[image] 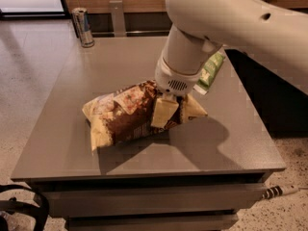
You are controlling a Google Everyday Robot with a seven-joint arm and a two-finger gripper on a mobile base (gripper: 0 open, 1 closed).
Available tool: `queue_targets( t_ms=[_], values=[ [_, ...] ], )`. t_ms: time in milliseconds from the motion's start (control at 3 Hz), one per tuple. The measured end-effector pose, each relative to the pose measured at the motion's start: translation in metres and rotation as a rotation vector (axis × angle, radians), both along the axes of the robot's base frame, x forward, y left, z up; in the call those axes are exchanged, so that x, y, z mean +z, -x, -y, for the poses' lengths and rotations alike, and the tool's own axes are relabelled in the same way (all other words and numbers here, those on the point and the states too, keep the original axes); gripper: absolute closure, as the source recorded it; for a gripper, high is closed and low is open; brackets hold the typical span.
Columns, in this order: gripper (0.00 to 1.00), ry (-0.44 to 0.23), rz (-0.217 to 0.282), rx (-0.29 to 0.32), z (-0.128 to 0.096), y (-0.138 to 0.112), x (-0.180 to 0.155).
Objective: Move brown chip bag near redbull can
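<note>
Gripper (171, 113) clamped on chip bag (122, 117) right of its middle, mid-table (67, 134). Can (83, 27) well apart at far-left corner. Green bag (211, 70) behind arm (231, 23).

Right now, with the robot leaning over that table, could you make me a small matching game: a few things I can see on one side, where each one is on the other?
Things:
1. brown chip bag
2. redbull can
3. green bag
4. gripper

Places:
A. upright at the far left corner of the grey table
B. partly hidden behind the arm, on the right
C. shut on the right part of a bag
D. held just above the table's middle

Pairs: 1-D, 2-A, 3-B, 4-C.
</note>
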State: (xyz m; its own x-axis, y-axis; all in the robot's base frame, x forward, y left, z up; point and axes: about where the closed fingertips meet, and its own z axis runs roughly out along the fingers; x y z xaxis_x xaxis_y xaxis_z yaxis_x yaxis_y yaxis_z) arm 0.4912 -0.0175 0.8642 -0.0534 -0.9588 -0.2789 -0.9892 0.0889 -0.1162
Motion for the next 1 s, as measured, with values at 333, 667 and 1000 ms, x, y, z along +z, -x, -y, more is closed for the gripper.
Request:
queue_targets(
  t_ms=[333,667,1000],
  values=[
    [1.0,0.057,0.039,-0.048,0.017,-0.045,0.045],
    [1.0,0.058,0.098,-0.075,0.028,-0.072,0.075],
    [1.0,0.074,0.177,-0.142,0.047,-0.109,0.099]
  ],
)
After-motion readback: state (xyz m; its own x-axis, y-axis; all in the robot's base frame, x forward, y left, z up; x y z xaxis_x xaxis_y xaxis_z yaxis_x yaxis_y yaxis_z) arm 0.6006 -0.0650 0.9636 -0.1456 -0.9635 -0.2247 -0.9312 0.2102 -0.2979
